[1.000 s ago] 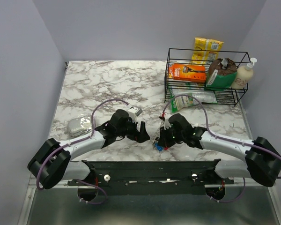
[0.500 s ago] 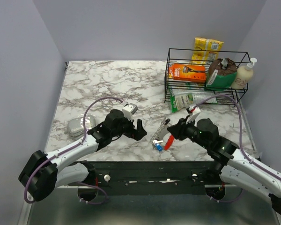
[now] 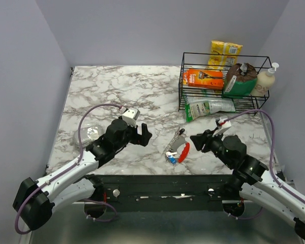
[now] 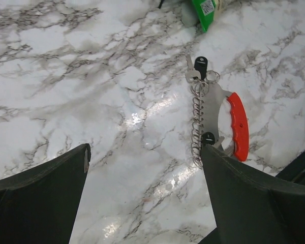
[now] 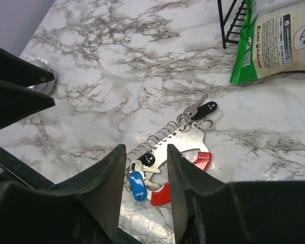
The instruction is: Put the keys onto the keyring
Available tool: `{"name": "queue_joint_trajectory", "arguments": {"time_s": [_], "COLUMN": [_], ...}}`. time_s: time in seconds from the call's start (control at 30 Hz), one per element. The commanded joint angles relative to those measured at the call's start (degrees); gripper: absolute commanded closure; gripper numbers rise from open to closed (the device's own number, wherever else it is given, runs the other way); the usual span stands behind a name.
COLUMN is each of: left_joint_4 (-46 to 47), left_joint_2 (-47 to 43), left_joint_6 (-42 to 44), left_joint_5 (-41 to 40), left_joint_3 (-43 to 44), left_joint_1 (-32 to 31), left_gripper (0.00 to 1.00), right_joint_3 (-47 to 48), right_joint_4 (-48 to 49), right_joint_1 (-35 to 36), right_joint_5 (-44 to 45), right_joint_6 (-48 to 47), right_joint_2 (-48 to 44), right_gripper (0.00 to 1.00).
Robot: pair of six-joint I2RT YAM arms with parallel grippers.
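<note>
The marble table (image 3: 101, 86) is bearing the keyring (image 4: 238, 124) with the keys (image 5: 137, 185) apparently already threaded, while the left gripper (image 3: 144, 133) and right gripper (image 3: 196, 141) are hovering nearby, parted and empty.

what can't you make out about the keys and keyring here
- Top external: keys too small to tell whether they are on the keyring.
- Left wrist: a finger of the left gripper hides the keyring's lower end.
- Right wrist: fingers of the right gripper cover the keyring's middle.
</note>
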Motion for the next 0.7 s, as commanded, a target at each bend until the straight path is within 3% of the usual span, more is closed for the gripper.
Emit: {"name": "queue_joint_trajectory", "arguments": {"time_s": [0.0, 0.13, 0.37, 0.67], "left_joint_4": [-1.51, -1.43, -0.81, -1.34], "left_joint_2": [-3.35, -6.24, -9.5, -11.88], "left_joint_6": [-2.61, -4.19, -6.47, -8.85], "left_joint_5": [-10.31, -15.49, -21.21, -25.34], "left_joint_3": [0.84, -0.04, -1.36, -1.89], "left_joint_1": [-0.36, -0.36, -0.36, -0.27], "left_gripper": [0.01, 0.01, 0.01, 0.01], "right_joint_3": [0.26, 0.61, 1.05, 1.49], "right_joint_4": [-1.42, -1.42, -1.16, -0.63], "right_joint_1": [0.26, 0.17, 0.17, 0.17], "right_joint_5": [3.06, 3.15, 2.97, 2.18], "right_joint_6": [-0.71, -1.5, -2.73, -4.31], "right_joint_2": [-0.81, -1.6, -3.62, -4.32], "right_gripper": [0.5, 0.36, 0.02, 0.0]}}
